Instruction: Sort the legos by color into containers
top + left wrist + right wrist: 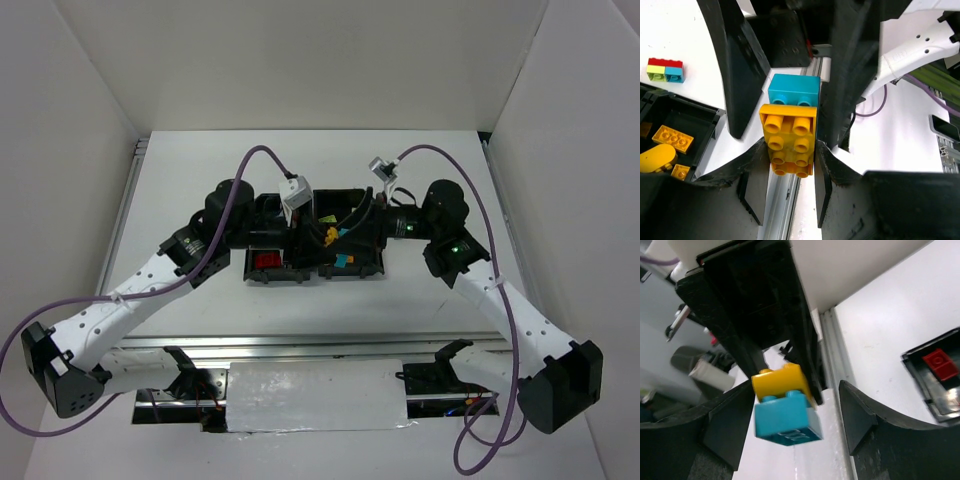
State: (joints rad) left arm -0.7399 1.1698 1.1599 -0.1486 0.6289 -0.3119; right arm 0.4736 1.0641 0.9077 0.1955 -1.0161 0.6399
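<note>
My left gripper (790,150) is shut on a yellow brick (789,137) that has a cyan brick (794,90) stuck on its far end. In the right wrist view the same pair hangs from the left gripper's black fingers, yellow brick (780,380) above cyan brick (787,417). My right gripper (795,390) is open, with its jaws on either side of the cyan brick. In the top view both grippers, left (318,235) and right (348,233), meet above the black tray (300,278). The tray holds a red brick (267,261) and yellow bricks (672,139).
A small stack of red, lime and cyan bricks (665,70) lies on the white table beside the tray. A red brick (940,362) sits in a tray compartment. An aluminium rail (790,200) runs below the grippers. White walls enclose the table.
</note>
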